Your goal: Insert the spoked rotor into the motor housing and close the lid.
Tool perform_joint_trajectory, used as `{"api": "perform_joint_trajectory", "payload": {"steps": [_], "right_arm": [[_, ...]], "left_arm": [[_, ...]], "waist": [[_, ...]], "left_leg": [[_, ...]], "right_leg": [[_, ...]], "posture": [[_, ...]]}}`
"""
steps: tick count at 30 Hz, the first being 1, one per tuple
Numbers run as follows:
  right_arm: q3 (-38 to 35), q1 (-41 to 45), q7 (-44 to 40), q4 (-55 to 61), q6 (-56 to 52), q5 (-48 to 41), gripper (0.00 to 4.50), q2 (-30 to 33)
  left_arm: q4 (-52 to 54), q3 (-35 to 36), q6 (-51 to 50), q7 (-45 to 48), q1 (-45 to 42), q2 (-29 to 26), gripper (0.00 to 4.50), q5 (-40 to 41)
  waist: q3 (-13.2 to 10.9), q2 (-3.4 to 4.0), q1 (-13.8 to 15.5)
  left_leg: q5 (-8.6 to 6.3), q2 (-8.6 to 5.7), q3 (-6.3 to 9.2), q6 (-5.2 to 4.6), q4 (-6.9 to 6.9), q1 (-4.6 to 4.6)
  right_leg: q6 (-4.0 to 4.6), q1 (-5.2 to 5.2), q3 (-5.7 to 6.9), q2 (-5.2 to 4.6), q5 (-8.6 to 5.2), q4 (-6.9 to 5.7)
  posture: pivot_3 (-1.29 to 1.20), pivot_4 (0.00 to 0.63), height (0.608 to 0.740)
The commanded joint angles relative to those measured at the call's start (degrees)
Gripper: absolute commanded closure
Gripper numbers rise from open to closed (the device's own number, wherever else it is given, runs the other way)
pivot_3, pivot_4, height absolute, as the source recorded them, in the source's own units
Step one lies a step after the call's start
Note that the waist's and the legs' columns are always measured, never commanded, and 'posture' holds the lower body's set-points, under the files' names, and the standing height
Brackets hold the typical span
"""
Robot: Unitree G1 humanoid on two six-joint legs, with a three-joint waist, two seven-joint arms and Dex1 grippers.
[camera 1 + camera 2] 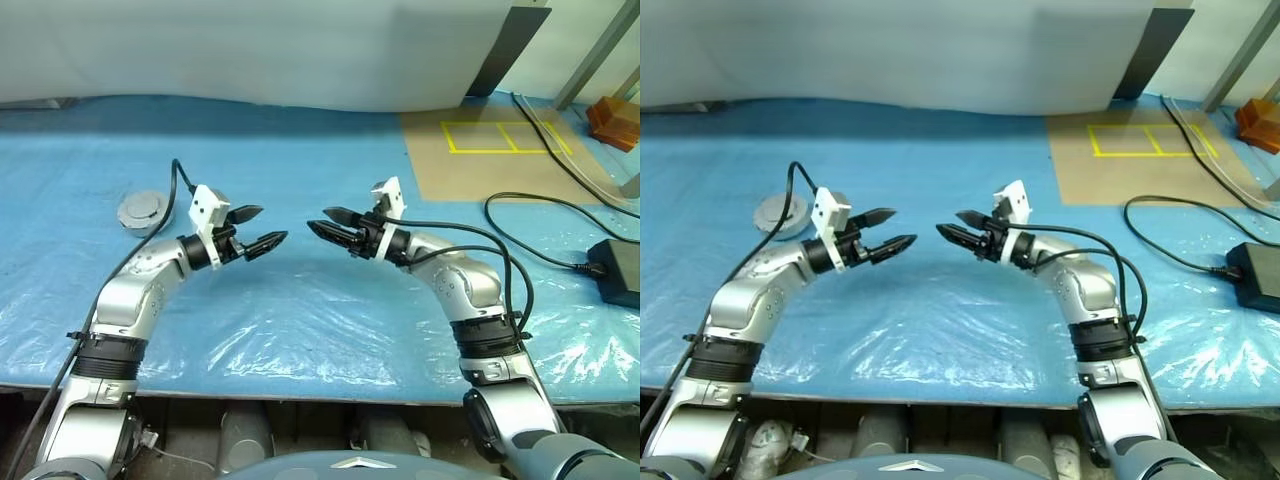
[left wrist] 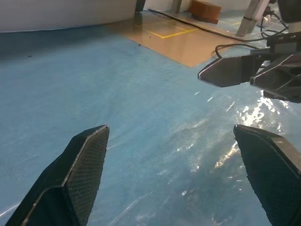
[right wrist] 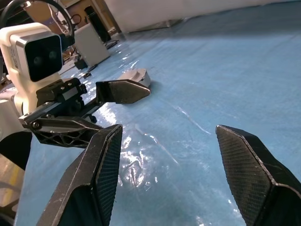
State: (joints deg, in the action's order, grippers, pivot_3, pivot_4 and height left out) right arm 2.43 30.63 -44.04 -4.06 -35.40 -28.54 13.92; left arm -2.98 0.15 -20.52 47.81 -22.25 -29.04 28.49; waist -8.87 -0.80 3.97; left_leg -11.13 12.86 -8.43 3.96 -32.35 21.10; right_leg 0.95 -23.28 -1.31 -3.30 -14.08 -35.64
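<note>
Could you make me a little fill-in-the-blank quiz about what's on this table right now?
1. The table is covered by a sheet coloured ____.
2. Both the left gripper and the right gripper are open and hold ____.
3. The round grey disc lies beside the robot's ____ arm.
4. The tape on the brown board is coloured ____.

Missing words: blue; nothing; left; yellow

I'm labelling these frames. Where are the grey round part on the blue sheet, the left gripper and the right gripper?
grey round part [image 1: 143, 211], left eye view, top face.
left gripper [image 1: 258, 229], left eye view, midway between fingertips.
right gripper [image 1: 322, 222], left eye view, midway between fingertips.
</note>
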Motion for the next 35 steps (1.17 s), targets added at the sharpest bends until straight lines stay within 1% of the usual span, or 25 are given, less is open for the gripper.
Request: {"api": "perform_joint_trajectory", "payload": {"steps": [1,5,14,21,26,31,35], "right_arm": [[-1.3,1.1,1.3,0.2,2.2,0.2,1.18,-0.8],[-0.6,1.1,1.3,-0.4,1.9,0.3,1.18,-1.0],[-0.2,4.5,-0.2,-5.0,4.2,1.6,1.18,-1.6],[-0.4,2.1,-0.5,-4.7,5.1,2.9,1.18,-0.7],[-0.1,0.1,-1.4,-1.8,3.5,2.3,1.18,0.7],[-0.5,0.7,-1.1,-1.5,3.6,2.9,1.18,1.3],[0.2,1.4,0.1,-3.7,5.5,4.3,1.18,-0.4]], "left_arm": [[-0.1,1.7,0.3,0.1,-1.2,0.0,0.03,-0.4],[0.0,1.9,0.3,-0.2,-1.9,0.3,0.03,-0.6],[1.6,2.5,0.1,-0.9,-0.5,0.1,0.03,-0.9],[3.2,1.6,-0.6,-1.4,0.1,0.6,0.03,-1.0],[0.6,2.1,-0.9,-2.8,-1.4,2.1,0.03,-1.2],[-0.2,1.2,0.7,-1.8,-1.5,2.4,0.03,-2.8],[-1.6,1.1,0.6,-2.9,-2.8,4.1,0.03,-3.5]], "waist": [[0.0,0.00,0.0],[0.0,0.00,0.0],[0.0,0.01,0.0],[0.0,0.00,0.1],[0.0,0.01,0.0],[0.0,0.01,-0.1],[0.0,0.01,0.0]], "left_leg": [[0.00,0.00,0.00,0.00,0.00,0.00],[0.00,0.00,0.00,0.00,0.00,0.02],[0.00,0.00,0.00,0.00,0.00,0.01],[0.00,0.00,0.00,0.00,0.01,0.04],[0.00,0.00,0.00,0.00,-0.01,0.03],[0.00,0.00,0.00,0.00,0.00,-0.01],[0.00,-0.01,0.00,0.00,-0.01,0.02]], "right_leg": [[0.00,0.00,0.00,0.00,0.00,0.00],[0.00,0.00,0.00,0.01,0.00,0.01],[0.00,-0.01,0.00,0.01,0.00,0.00],[0.00,0.00,0.01,0.00,0.00,0.03],[0.00,0.00,0.00,0.00,0.00,0.01],[0.00,0.00,-0.03,0.02,0.00,0.00],[0.00,0.00,-0.02,0.00,0.00,0.01]], "posture": [[0.00,0.150,0.740],[0.00,0.150,0.740],[0.00,0.150,0.740],[0.00,0.150,0.740],[0.00,0.150,0.740],[0.00,0.150,0.740],[0.00,0.150,0.740]]}}
